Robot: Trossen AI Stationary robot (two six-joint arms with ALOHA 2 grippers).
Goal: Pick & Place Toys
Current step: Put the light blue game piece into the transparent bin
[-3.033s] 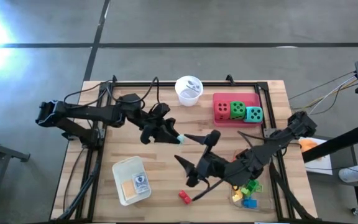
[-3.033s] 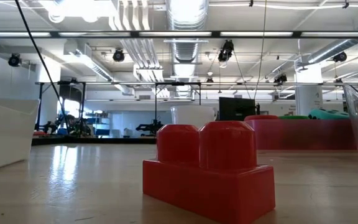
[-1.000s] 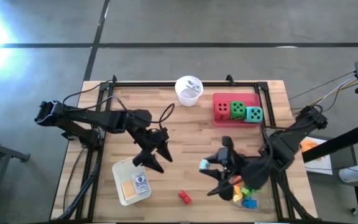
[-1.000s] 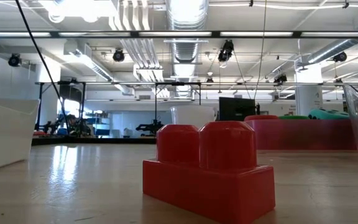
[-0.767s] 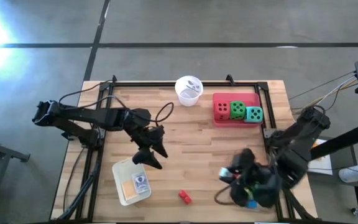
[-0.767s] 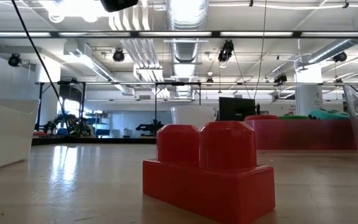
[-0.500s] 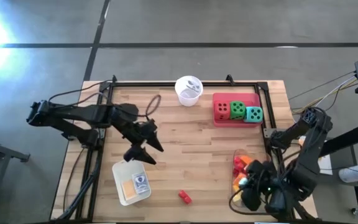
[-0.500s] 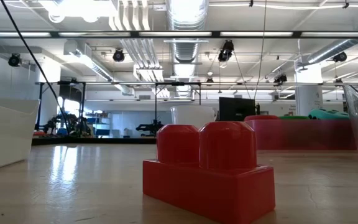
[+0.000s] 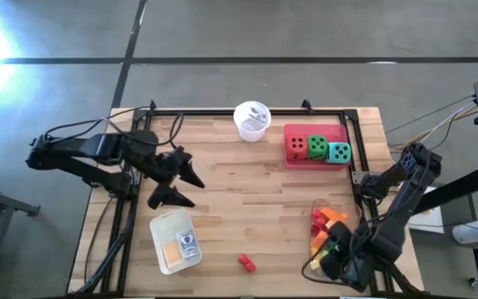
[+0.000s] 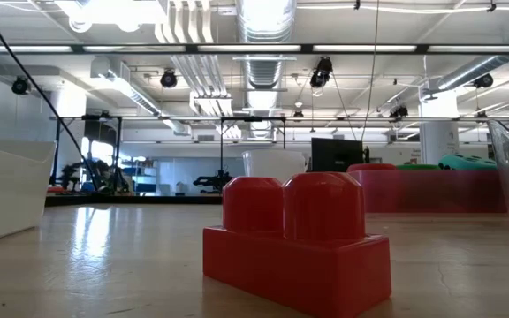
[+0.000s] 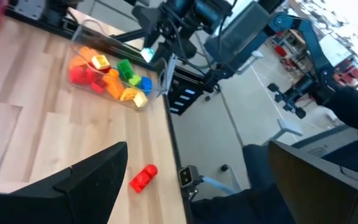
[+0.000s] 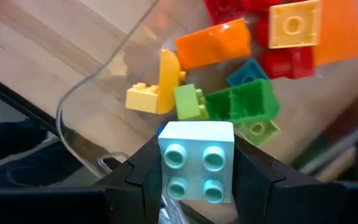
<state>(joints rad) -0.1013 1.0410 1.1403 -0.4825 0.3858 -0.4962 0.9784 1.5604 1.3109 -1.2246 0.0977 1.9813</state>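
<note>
Right gripper (image 12: 196,180) clenched on a pale blue four-stud plastic brick (image 12: 196,160), poised just above the clear plastic tray (image 12: 98,81) of mixed bricks, ready for dropping; left gripper (image 9: 175,178) spread wide, waiting well apart

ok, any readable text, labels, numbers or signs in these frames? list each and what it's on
No readable words or numbers in any view.
Card in the white tray: dark printed mark, too small to read.
Red, green and teal dice in the pink tray: dots only, count unclear.
Light blue brick in the right gripper: plain studs, no lettering.
</note>
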